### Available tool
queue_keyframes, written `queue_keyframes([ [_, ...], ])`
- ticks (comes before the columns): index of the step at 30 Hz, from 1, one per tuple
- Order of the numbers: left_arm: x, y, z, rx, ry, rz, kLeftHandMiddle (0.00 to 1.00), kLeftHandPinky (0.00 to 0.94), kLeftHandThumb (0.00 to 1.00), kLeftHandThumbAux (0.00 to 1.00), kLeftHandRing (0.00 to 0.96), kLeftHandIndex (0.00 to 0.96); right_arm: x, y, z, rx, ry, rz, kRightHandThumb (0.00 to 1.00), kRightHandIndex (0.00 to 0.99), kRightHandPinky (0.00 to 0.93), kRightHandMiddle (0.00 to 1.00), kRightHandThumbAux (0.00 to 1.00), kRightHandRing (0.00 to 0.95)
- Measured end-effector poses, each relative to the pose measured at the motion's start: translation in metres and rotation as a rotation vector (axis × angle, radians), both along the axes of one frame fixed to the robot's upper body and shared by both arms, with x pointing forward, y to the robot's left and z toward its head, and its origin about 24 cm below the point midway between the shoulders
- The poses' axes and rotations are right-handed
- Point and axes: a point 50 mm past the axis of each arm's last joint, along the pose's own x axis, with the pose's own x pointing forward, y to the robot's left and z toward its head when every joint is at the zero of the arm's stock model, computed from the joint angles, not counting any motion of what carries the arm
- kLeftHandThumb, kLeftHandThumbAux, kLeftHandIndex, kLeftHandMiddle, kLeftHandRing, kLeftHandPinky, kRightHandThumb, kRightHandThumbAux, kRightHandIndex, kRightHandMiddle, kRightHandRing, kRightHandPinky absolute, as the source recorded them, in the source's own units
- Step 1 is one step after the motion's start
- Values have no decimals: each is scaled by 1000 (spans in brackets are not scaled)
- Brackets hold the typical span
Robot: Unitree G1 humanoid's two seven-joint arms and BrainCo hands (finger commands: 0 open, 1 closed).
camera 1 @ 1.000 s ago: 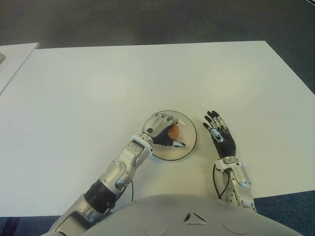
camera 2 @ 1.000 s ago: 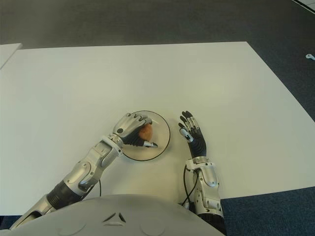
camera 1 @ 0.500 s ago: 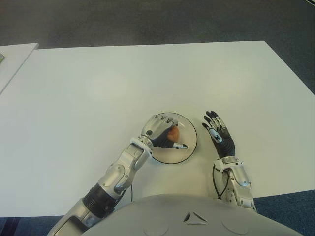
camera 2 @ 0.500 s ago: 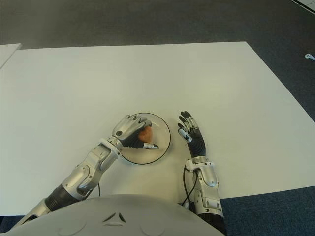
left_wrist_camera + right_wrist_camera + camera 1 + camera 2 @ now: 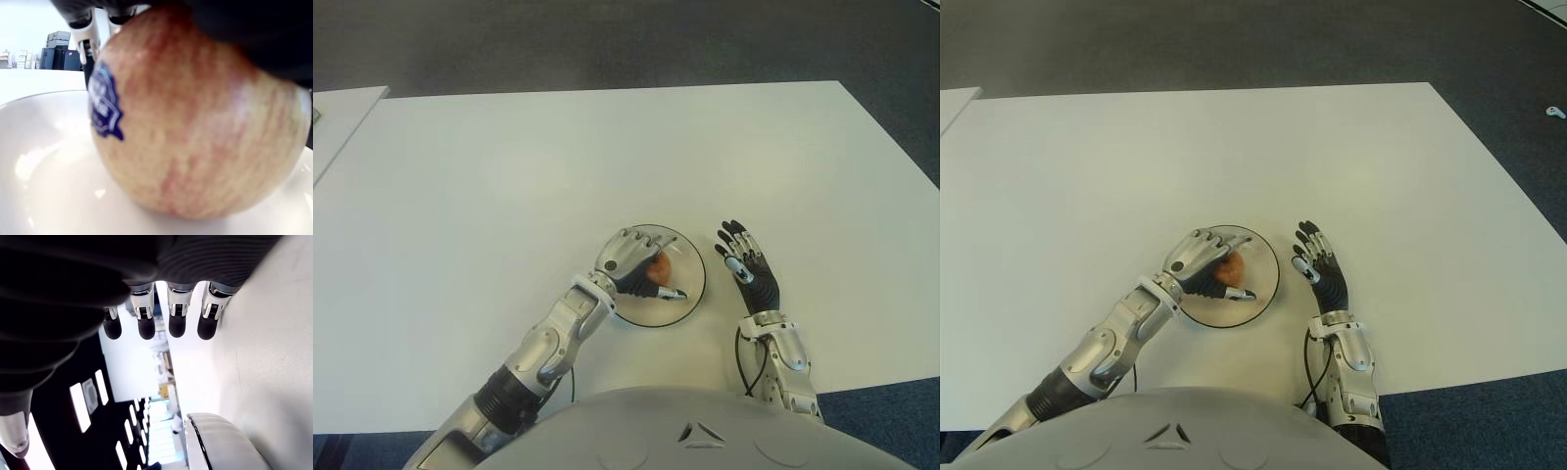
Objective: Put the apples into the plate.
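Left hand point(image 5: 631, 262), fingers curled around the apple point(image 5: 195, 117), sets it on the plate point(image 5: 690, 294), where it sits low for release; right hand point(image 5: 751, 271) lies spread just beside the plate.

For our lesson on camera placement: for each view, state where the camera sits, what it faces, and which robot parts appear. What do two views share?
Left eye: head, looking down at the table; both arms show, left hand holding the apple in the plate.
Right eye: same scene, slightly shifted; right hand lies open beside the plate.
Left wrist: close on the apple, fingers behind it.
Right wrist: its own fingertips, plate beyond.
Shared: all show the plate.
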Motion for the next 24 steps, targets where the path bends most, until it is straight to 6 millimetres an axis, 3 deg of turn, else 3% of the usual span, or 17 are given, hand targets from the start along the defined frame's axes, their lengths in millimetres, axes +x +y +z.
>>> queue_keyframes([
  [24,2,-1,10,15,-26,42,0,0,85,236,0,0,1,1,0,-3,1,-27,133,11,32,0,509,0],
])
